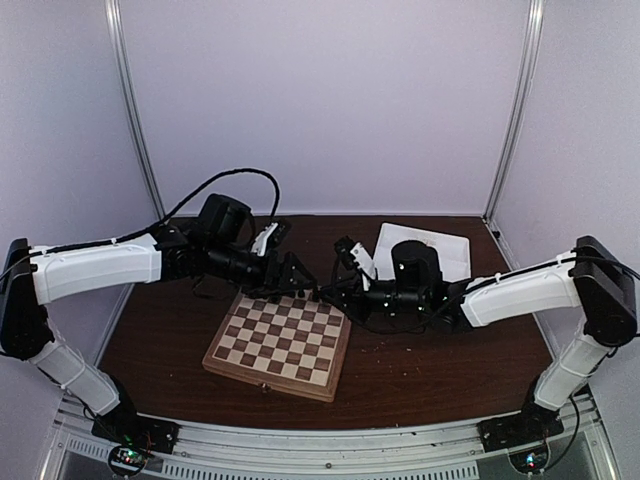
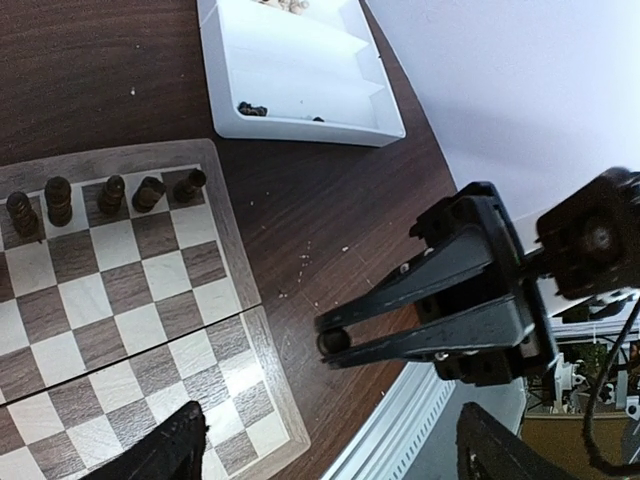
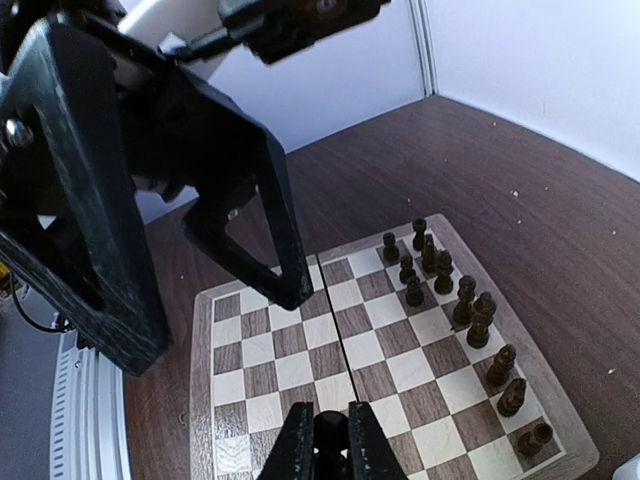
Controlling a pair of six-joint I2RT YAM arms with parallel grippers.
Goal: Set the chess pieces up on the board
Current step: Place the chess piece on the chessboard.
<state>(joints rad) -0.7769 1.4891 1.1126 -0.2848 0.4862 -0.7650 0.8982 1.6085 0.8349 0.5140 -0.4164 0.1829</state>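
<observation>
Across the lower half of the top view, tabletop (image 1: 430,370): dark wood that carries everything; loose crumbs lie at right.
Board (image 1: 278,345): centre of the top view, turned slightly, most squares bare.
White tray (image 2: 310,128): top of the left wrist view, well apart from the board, with a few small bits left inside.
Left pincer (image 1: 290,283): released, jaws spread wide, hanging over the board's far edge with nothing between them.
Right pincer (image 3: 330,445): clenched on one dark piece, above the board at the bottom centre of the right wrist view.
Chess pieces (image 3: 465,300): dark ones stand in a ragged line down the right of that view, some tilted.
Held piece (image 3: 330,430): gripped near its top; its base is hidden.
Step in hand: probably seating this piece on a free square.
Doing it well: come straight down, piece upright and centred on one square, loosen only once the base rests, lift away vertically, and avoid the neighbours and the left arm.
</observation>
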